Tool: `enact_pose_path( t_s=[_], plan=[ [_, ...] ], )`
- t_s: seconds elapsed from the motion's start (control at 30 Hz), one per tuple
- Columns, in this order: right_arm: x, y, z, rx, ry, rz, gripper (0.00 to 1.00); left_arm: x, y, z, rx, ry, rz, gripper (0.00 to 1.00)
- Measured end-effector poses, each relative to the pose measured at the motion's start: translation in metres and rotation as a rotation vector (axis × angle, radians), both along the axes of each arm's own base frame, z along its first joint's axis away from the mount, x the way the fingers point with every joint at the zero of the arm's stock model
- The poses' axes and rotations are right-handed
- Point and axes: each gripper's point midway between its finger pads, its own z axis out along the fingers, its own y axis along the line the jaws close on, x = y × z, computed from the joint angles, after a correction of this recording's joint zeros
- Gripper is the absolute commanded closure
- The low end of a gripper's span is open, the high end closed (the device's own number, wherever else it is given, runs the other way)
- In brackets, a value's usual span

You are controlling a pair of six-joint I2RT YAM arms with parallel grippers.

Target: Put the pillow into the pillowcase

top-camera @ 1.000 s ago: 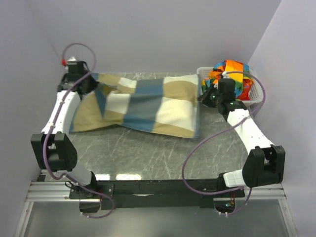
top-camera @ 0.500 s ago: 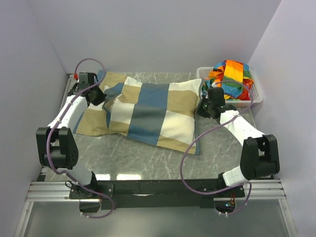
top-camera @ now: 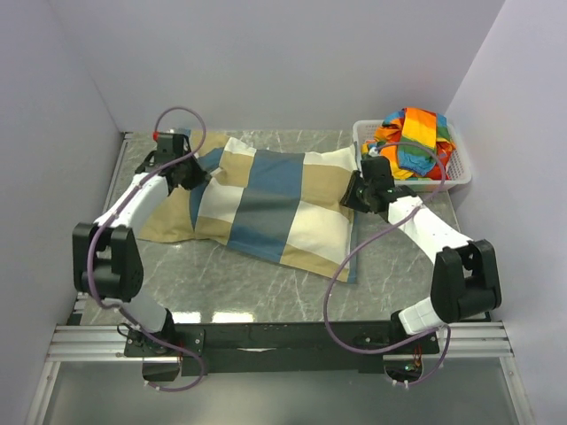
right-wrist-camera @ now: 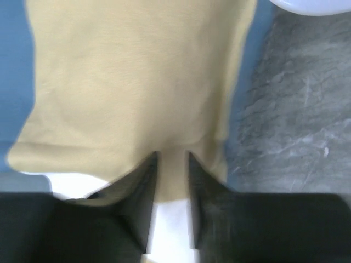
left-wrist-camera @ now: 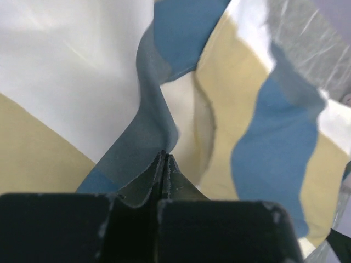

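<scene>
Well, from above you see the pillowcase lying plump across the table, with the left hand at its left end and the right hand at its right edge. Only the left wrist view shows that hand pinched tight on a blue fold. The right wrist view shows the right fingers narrow, with tan cloth lying loose beyond them. The pillow itself you cannot make out.

On the tabletop the pillowcase lies between my left pincer and right pincer; the basket sits at its far right.

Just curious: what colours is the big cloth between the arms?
The pillowcase: blocks of blue, tan and off-white, clearest from the top view.
</scene>
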Motion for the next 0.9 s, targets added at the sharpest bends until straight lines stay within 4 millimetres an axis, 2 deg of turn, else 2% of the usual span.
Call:
enact_pose_path(
  t_s=[0.03,0.1,0.17,0.23,0.3,0.33,0.4,0.43,0.47,0.57,0.73,0.9],
  plan=[
    [-0.001,0.002,0.005,-0.006,-0.012,0.001,0.55,0.0,-0.004,-0.013,-0.013,0.025,-0.013,0.91],
    [-0.003,0.009,0.017,-0.02,-0.036,0.014,0.53,-0.002,-0.011,-0.039,-0.036,0.074,-0.034,0.89],
    [-0.003,0.023,0.033,-0.027,-0.069,0.04,0.51,-0.009,-0.018,-0.067,-0.072,0.126,-0.051,0.84],
    [0.0,0.041,0.051,-0.021,-0.111,0.073,0.51,-0.016,-0.025,-0.083,-0.113,0.147,-0.065,0.77],
    [0.002,0.062,0.071,-0.011,-0.152,0.114,0.49,-0.016,-0.032,-0.083,-0.156,0.122,-0.086,0.71],
    [0.005,0.074,0.082,-0.003,-0.173,0.134,0.49,-0.015,-0.034,-0.081,-0.173,0.107,-0.094,0.63],
    [0.012,0.095,0.099,0.021,-0.21,0.17,0.49,-0.016,-0.039,-0.077,-0.206,0.082,-0.112,0.54],
    [0.016,0.108,0.105,0.038,-0.226,0.195,0.49,-0.017,-0.041,-0.074,-0.222,0.074,-0.121,0.48],
    [0.019,0.118,0.108,0.051,-0.236,0.214,0.49,-0.017,-0.043,-0.072,-0.232,0.067,-0.129,0.47],
    [0.025,0.14,0.1,0.083,-0.228,0.266,0.49,-0.018,-0.043,-0.062,-0.242,0.051,-0.138,0.4],
    [0.026,0.163,0.062,0.102,-0.155,0.326,0.5,-0.031,-0.027,-0.042,-0.227,0.052,-0.096,0.34],
    [0.015,0.201,0.026,0.116,-0.098,0.403,0.5,-0.04,-0.009,-0.022,-0.19,0.027,-0.036,0.26]
  ],
)
